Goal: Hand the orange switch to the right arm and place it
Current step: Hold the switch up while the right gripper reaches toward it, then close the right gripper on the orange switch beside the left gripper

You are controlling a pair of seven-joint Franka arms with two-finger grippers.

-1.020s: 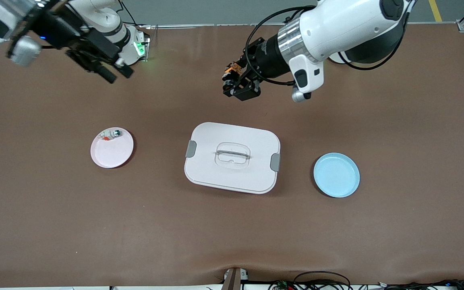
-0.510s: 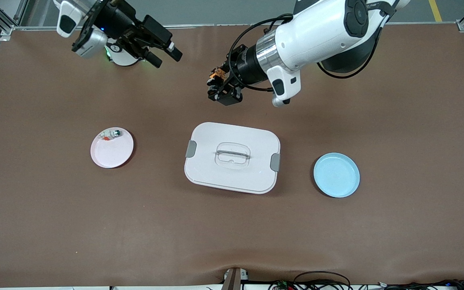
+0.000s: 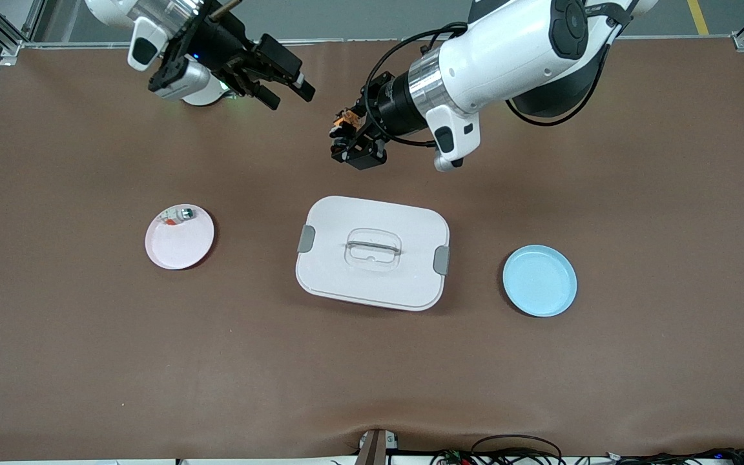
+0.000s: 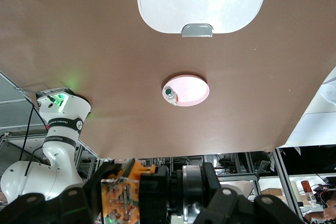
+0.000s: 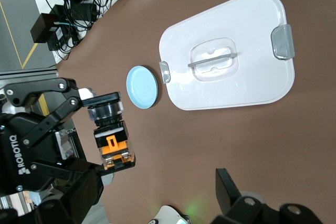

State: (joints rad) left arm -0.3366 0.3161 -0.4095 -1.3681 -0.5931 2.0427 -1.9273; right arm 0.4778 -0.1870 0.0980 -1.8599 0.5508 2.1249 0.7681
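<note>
The orange switch [image 3: 345, 120] is a small black part with an orange block at one end, and my left gripper [image 3: 348, 137] is shut on it. They hang over bare table between the white lidded box [image 3: 404, 278] and the robot bases. In the left wrist view the switch [image 4: 137, 192] fills the space between the jaws. My right gripper [image 3: 288, 95] is open and empty in the air a short way from the switch, toward the right arm's end of the table. The right wrist view shows the switch [image 5: 111, 142] ahead of my right gripper [image 5: 157, 192], outside its fingers.
A pink plate [image 3: 178, 248] holding a small white-grey part [image 3: 178, 215] lies toward the right arm's end. A blue plate [image 3: 540, 281] lies toward the left arm's end. The white box sits between them, lid on. Cables hang at the table's near edge.
My right arm has swung in from the table's end toward the left gripper, fingers still open. My left gripper first carried the switch toward it, then held still.
</note>
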